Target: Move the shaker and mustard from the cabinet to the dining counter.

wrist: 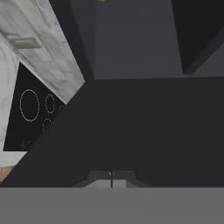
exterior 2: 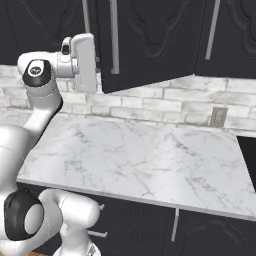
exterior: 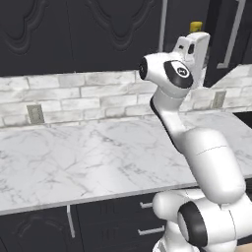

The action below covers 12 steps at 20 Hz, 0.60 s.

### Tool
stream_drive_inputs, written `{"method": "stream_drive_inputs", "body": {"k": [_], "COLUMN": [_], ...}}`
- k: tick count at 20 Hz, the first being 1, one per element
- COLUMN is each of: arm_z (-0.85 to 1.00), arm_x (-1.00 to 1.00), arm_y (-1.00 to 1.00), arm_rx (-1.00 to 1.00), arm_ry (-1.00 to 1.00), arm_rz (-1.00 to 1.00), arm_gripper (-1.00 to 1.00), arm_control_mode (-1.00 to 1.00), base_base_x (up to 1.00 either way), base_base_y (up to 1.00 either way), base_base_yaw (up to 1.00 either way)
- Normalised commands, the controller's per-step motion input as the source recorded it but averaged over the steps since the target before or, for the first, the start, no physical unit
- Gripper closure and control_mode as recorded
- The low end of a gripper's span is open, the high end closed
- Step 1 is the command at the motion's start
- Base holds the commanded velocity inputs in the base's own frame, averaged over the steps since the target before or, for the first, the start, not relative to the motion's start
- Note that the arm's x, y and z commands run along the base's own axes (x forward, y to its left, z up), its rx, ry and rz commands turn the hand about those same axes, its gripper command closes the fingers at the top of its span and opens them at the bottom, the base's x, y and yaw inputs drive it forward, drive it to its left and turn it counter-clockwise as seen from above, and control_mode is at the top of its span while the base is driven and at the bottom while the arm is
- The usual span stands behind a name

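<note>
The black cabinet [exterior: 98,29] hangs over the worktop, and one of its doors [exterior 2: 150,45] is swung open towards me. My gripper [wrist: 111,178] is shut with nothing in it, facing the dark inner face of the open door. The white hand [exterior: 197,47] is raised at the open compartment, just below a dull yellow top [exterior: 196,25] that looks like the mustard; the same yellow speck [wrist: 101,1] sits at the hand view's top edge. The shaker is hidden. The dining counter is out of view.
A wall-run marble worktop [exterior: 98,157] with a pale brick backsplash [exterior 2: 165,105] lies under the cabinets. Wall outlets [exterior: 34,114] [exterior 2: 218,116] sit in the brick. A black cooktop [wrist: 30,105] adjoins the worktop's end. Dark drawers [exterior: 147,216] are below.
</note>
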Motion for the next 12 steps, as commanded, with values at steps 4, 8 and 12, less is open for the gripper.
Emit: {"method": "stream_drive_inputs", "body": {"k": [4, 8, 12], "arm_z": [0.0, -0.02, -0.12], "arm_x": [-1.0, -0.98, -0.86], "arm_y": [-1.0, -1.0, -1.0], "arm_rx": [0.22, 0.2, 0.16], "arm_ry": [0.0, -0.06, -0.11], "arm_rz": [-0.22, -0.19, -0.14], "arm_gripper": [1.0, 1.0, 1.0], "arm_control_mode": [-1.0, -1.0, -1.0], "base_base_x": [0.0, 0.0, 0.0], "base_base_y": [0.0, 0.0, 0.0], "base_base_yaw": [0.0, 0.0, 0.0]}}
